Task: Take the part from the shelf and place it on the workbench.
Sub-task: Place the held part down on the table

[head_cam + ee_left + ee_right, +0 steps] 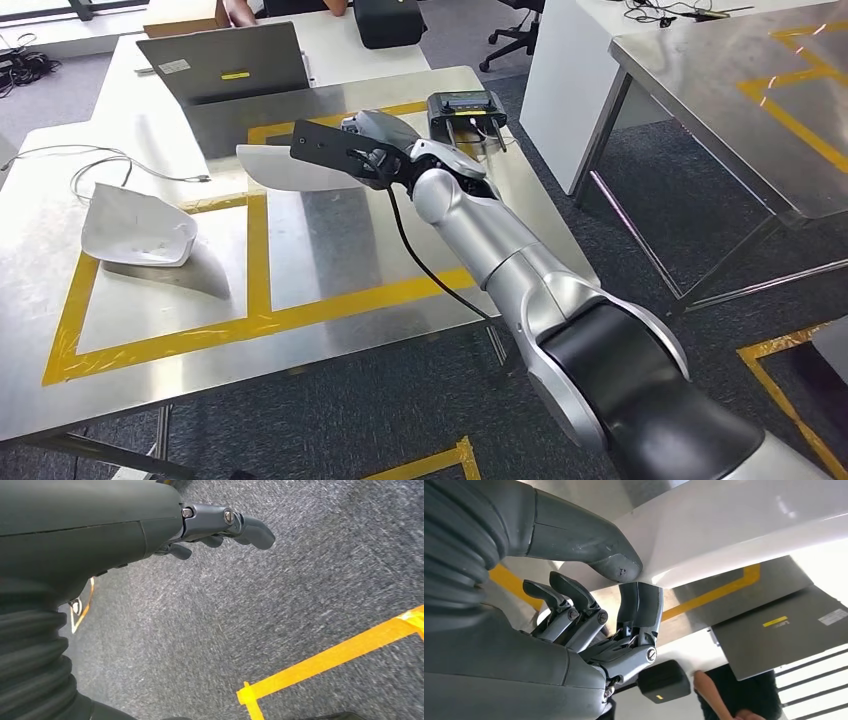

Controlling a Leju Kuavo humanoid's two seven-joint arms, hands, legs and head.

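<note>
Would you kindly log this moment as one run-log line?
right hand: holds white part above workbench | left hand: hangs over floor, holds nothing | second white part: on workbench

You are looking at an evenly lit head view; the steel workbench is throwing broad glare and mirroring the white part, which is casting a soft shadow. The left wrist view's carpet is smearing, probably from motion. The right wrist view is overexposing toward its bright edge.
</note>
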